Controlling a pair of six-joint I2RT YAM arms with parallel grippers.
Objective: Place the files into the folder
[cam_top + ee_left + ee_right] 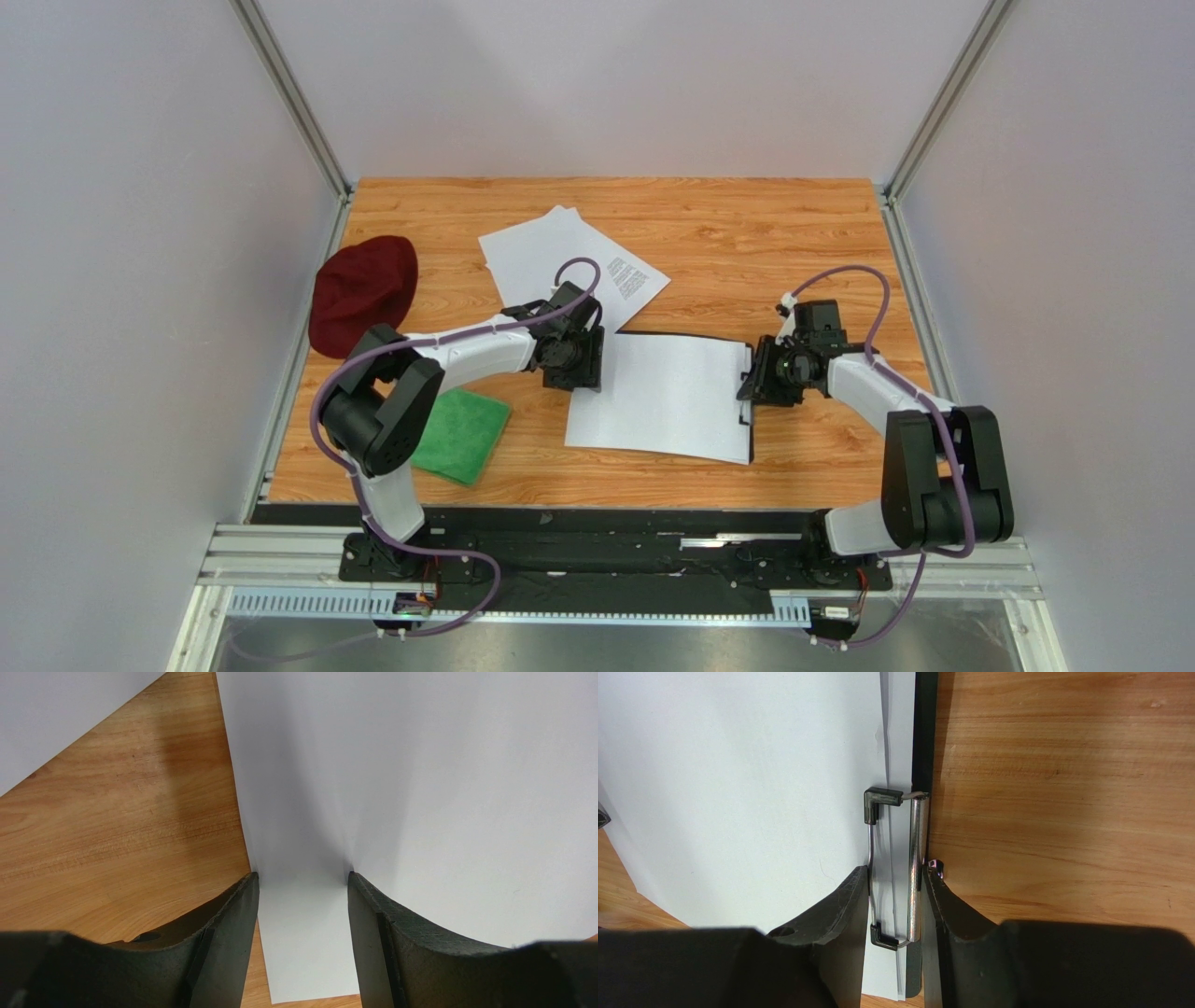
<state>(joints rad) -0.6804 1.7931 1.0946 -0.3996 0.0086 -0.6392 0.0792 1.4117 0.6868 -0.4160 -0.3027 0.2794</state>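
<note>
A stack of white files [659,396] lies on the black folder [749,437], which shows only as a thin strip along the right and far sides. My left gripper [586,364] rests on the stack's left edge. In the left wrist view its jaws [302,876] stand apart with flat paper [421,777] under and between them. My right gripper [752,384] is at the folder's right edge. In the right wrist view it [896,876] is shut on the folder's metal clip [917,847] beside the paper [738,777]. More files [568,259] lie behind, one printed.
A dark red hat [362,291] sits at the left back of the wooden table [786,231]. A green cloth [460,434] lies near the left arm's base. Grey walls close in the left, right and back sides.
</note>
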